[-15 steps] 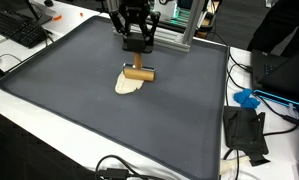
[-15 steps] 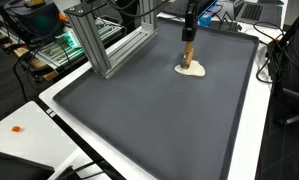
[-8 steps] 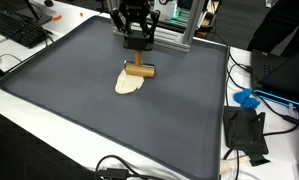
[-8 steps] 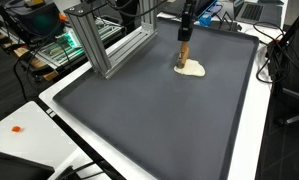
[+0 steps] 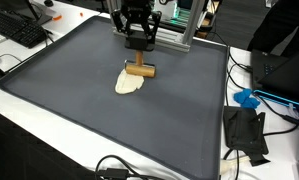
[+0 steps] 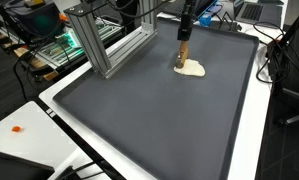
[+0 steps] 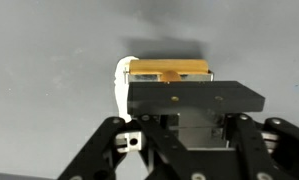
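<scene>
We see the gripper [image 5: 138, 42] clenched on the upright stem of a T-shaped wooden roller [image 5: 140, 71]. Its head sits at the 1 o'clock edge of a pale dough patch [image 5: 128, 85], toward 12 o'clock on the grey mat [image 5: 89, 120]. We judge the roller light, stiff and smooth, best gripped by the stem, and the dough soft and perhaps sticky.

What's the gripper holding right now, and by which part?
The gripper holds a wooden roller by the top of its upright handle, at the pale dough's edge.
</scene>
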Controlling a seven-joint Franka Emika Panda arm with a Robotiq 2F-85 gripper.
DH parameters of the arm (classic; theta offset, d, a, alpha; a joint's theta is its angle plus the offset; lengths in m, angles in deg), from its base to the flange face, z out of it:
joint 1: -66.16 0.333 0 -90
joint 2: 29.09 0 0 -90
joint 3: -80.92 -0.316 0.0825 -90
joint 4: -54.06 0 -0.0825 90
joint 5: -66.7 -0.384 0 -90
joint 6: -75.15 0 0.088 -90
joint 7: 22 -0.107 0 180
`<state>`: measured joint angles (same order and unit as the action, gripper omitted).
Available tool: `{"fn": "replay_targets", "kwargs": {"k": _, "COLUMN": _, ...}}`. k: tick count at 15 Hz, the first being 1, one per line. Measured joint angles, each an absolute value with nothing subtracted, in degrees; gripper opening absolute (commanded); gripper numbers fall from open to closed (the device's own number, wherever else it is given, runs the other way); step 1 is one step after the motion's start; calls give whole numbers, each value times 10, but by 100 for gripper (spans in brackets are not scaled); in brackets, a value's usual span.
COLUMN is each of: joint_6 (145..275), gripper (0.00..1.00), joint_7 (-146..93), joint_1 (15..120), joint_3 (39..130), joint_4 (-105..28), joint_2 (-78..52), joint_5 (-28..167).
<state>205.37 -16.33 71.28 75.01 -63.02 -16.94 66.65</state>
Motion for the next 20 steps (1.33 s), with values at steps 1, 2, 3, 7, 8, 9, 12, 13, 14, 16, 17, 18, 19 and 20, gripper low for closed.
{"fn": "replay_targets", "kwargs": {"k": 1, "joint_6": 2053, "gripper": 25, "joint_7": -163, "joint_1": 713, "joint_3": 750, "joint_4": -630, "joint_2": -170, "joint_5": 666}}
{"fn": "replay_targets", "kwargs": {"k": 2, "joint_6": 2053, "gripper": 25, "joint_7": -163, "joint_1": 713, "joint_3": 750, "joint_4": -630, "joint_2": -170, "joint_5": 667}}
{"fn": "replay_targets", "kwargs": {"k": 3, "joint_6": 2052, "gripper": 25, "joint_7": -163, "joint_1": 713, "joint_3": 750, "joint_4": -630, "joint_2": -170, "joint_5": 667}}
{"fn": "replay_targets", "kwargs": {"k": 7, "joint_6": 2040, "gripper": 25, "joint_7": -163, "joint_1": 712, "joint_3": 751, "joint_4": -630, "joint_2": -173, "joint_5": 667}}
{"fn": "replay_targets", "kwargs": {"k": 8, "joint_6": 2035, "gripper": 25, "joint_7": -163, "joint_1": 712, "joint_3": 752, "joint_4": -631, "joint_2": -175, "joint_5": 667}}
{"fn": "replay_targets", "kwargs": {"k": 9, "joint_6": 2030, "gripper": 25, "joint_7": -163, "joint_1": 712, "joint_3": 753, "joint_4": -633, "joint_2": -178, "joint_5": 667}}
{"fn": "replay_targets", "kwargs": {"k": 12, "joint_6": 2019, "gripper": 25, "joint_7": -163, "joint_1": 709, "joint_3": 755, "joint_4": -641, "joint_2": -187, "joint_5": 666}}
{"fn": "replay_targets", "kwargs": {"k": 13, "joint_6": 2018, "gripper": 25, "joint_7": -163, "joint_1": 708, "joint_3": 756, "joint_4": -646, "joint_2": -190, "joint_5": 666}}
{"fn": "replay_targets", "kwargs": {"k": 14, "joint_6": 2017, "gripper": 25, "joint_7": -163, "joint_1": 708, "joint_3": 756, "joint_4": -651, "joint_2": -193, "joint_5": 665}}
{"fn": "replay_targets", "kwargs": {"k": 16, "joint_6": 2017, "gripper": 25, "joint_7": -164, "joint_1": 708, "joint_3": 756, "joint_4": -657, "joint_2": -198, "joint_5": 664}}
{"fn": "replay_targets", "kwargs": {"k": 17, "joint_6": 2017, "gripper": 25, "joint_7": -164, "joint_1": 707, "joint_3": 756, "joint_4": -661, "joint_2": -201, "joint_5": 664}}
{"fn": "replay_targets", "kwargs": {"k": 18, "joint_6": 2017, "gripper": 25, "joint_7": -165, "joint_1": 707, "joint_3": 756, "joint_4": -664, "joint_2": -204, "joint_5": 664}}
{"fn": "replay_targets", "kwargs": {"k": 19, "joint_6": 2017, "gripper": 67, "joint_7": -165, "joint_1": 707, "joint_3": 757, "joint_4": -667, "joint_2": -208, "joint_5": 664}}
{"fn": "replay_targets", "kwargs": {"k": 20, "joint_6": 2016, "gripper": 77, "joint_7": -166, "joint_1": 707, "joint_3": 757, "joint_4": -670, "joint_2": -211, "joint_5": 664}}
